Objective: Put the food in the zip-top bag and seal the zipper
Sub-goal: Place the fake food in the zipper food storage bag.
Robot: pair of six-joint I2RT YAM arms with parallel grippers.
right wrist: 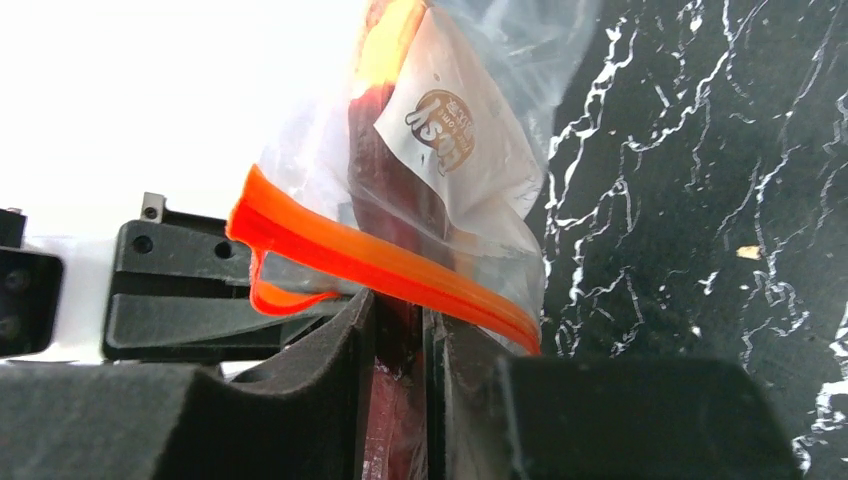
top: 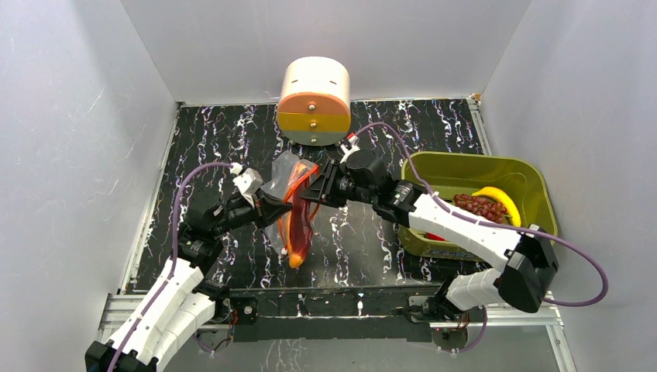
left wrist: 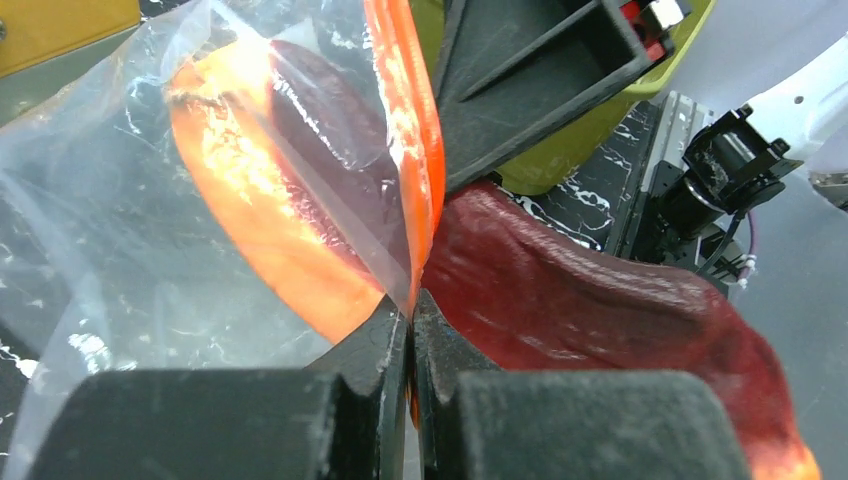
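L jaws pinch crinkly clear bag (top: 293, 205) — R jaws clamp sweet potato nr orange zipper (right wrist: 400, 268).

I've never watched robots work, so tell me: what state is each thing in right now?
zip-top bag: off the table, hanging between both grippers.
zipper: partly open.
sweet potato: at bag mouth, pinched.
left gripper: shut on bag edge.
right gripper: shut on sweet potato.
banana: lying in green bin.

Brown round logo (right wrist: 440, 122) on the zip-top bag (right wrist: 490, 200), upside down, its lettering too blurred to read
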